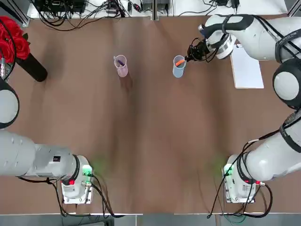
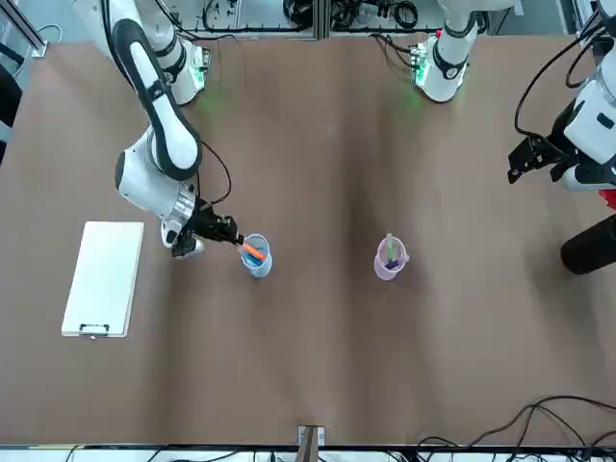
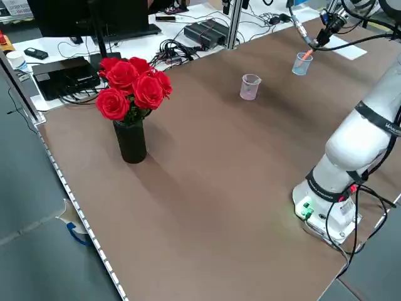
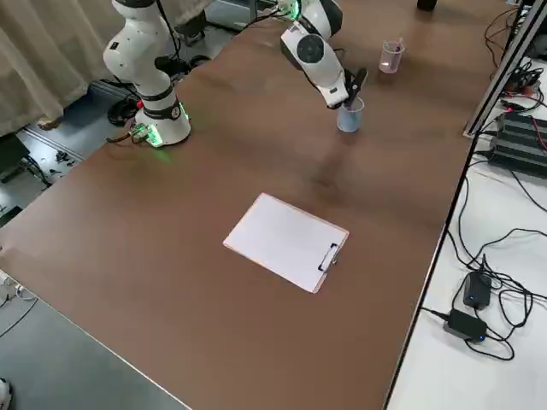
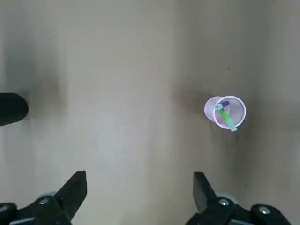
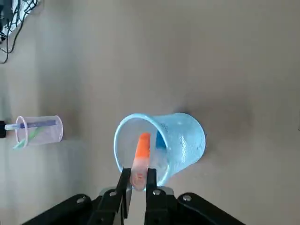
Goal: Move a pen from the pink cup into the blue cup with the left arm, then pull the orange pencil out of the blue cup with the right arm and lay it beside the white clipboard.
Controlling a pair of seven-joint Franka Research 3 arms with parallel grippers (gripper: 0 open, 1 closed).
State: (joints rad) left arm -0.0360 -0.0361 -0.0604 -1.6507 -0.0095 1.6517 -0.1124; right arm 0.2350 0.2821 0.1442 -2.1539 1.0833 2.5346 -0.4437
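My right gripper [image 6: 138, 180] is shut on the top end of the orange pencil [image 6: 141, 152], which stands slanted inside the blue cup [image 6: 185, 140]. Beside the pencil in that cup lies a darker blue piece [image 6: 161, 140], seemingly the pen. From overhead, the right gripper [image 1: 189, 57] sits at the blue cup's [image 1: 178, 67] right rim. The pink cup [image 1: 122, 66] stands to its left and holds a purple pen [image 6: 40, 124] and a green one [image 5: 227, 117]. The white clipboard [image 1: 247, 69] lies flat to the right, under the right arm. My left gripper [image 5: 139, 190] hangs open and empty, high above the table's left side.
A black vase of red roses [image 1: 29, 66] stands at the far left, close to the left arm [image 2: 577, 144]. Cables and electronics [image 1: 84, 9] line the far edge beyond the table. Bare brown tabletop [image 1: 150, 141] stretches between the cups and the arm bases.
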